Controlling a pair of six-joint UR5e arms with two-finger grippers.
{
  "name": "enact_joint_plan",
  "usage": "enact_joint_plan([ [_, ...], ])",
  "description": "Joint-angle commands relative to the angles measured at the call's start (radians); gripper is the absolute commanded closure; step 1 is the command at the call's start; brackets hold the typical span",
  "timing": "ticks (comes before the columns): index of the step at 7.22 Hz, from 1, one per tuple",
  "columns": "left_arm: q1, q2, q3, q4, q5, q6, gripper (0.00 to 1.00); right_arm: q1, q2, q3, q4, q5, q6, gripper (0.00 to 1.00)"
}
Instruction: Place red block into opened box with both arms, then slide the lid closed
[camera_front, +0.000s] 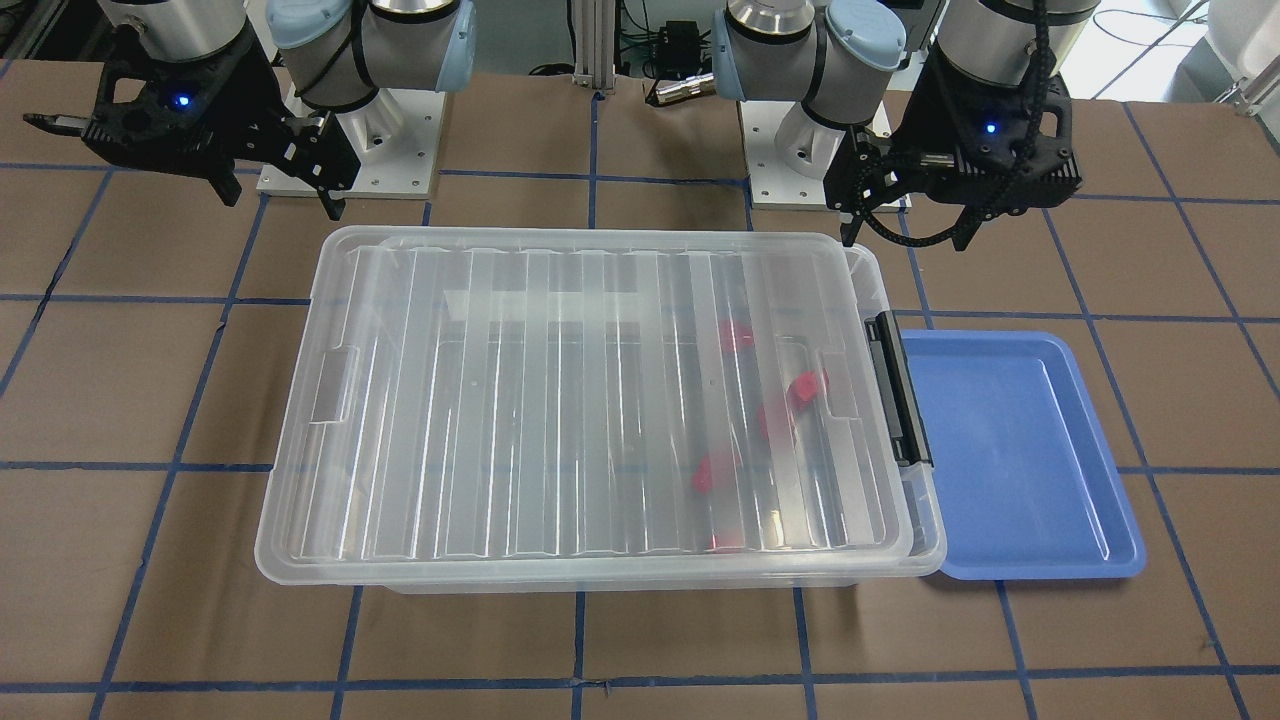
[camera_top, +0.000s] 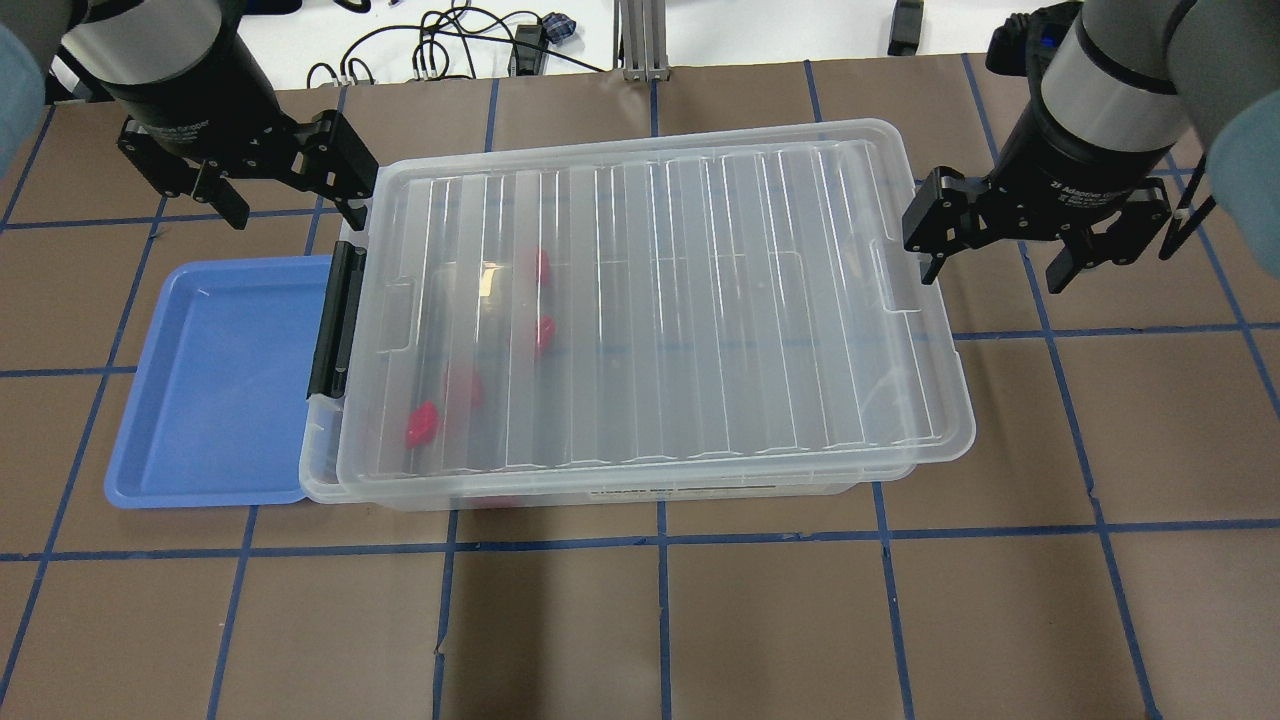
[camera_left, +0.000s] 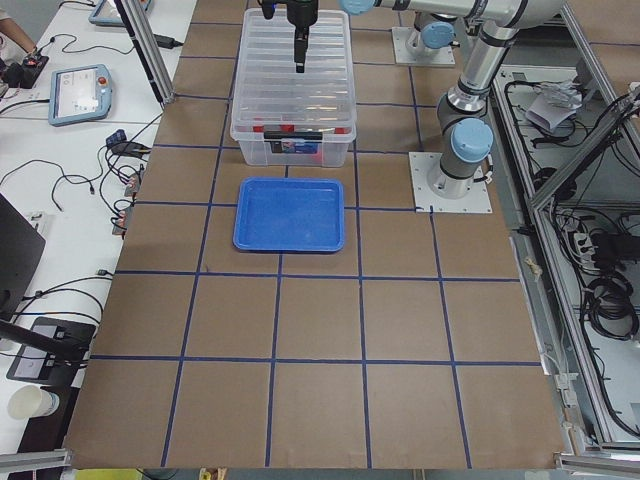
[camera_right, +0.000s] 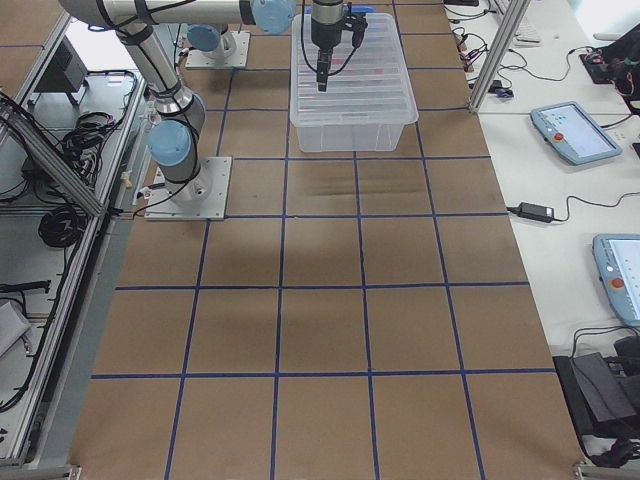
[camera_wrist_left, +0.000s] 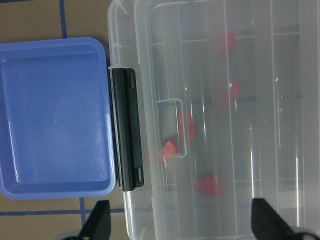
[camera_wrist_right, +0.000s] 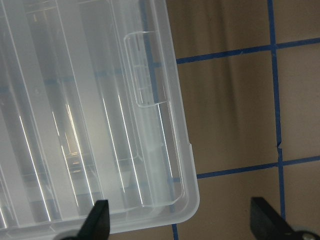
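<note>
Closing step: the lid (camera_top: 680, 300) lies askew over the box (camera_top: 320, 470), red blocks (camera_top: 422, 424) inside. The left gripper (camera_top: 292, 200) and right gripper (camera_top: 992, 265) hang with fingers spread, empty. The lid likely needs nudging toward the overhead view's left.

Under the ribbed lid (camera_top: 650, 300) the red blocks (camera_top: 422, 425) show only as blurred smears (their stubs cannot be made out), most of the box (camera_top: 318, 470) beneath that lid is veiled, and the fingers (camera_wrist_left: 97, 222) of the left gripper (camera_wrist_left: 180, 202) run off the wrist view's lower edge.
</note>
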Motion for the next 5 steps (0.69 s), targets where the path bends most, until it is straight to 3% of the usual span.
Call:
enact_joint_plan([
  [1, -0.006, -0.001, -0.001, 0.0, 0.002, 0.001, 0.0, 0.001, -0.002, -0.002, 0.0, 0.002, 0.007, 0.0],
  [5, -0.003, 0.006, -0.001, 0.0, 0.007, 0.002, 0.0, -0.001, 0.003, -0.004, -0.005, 0.0, -0.003, 0.0],
])
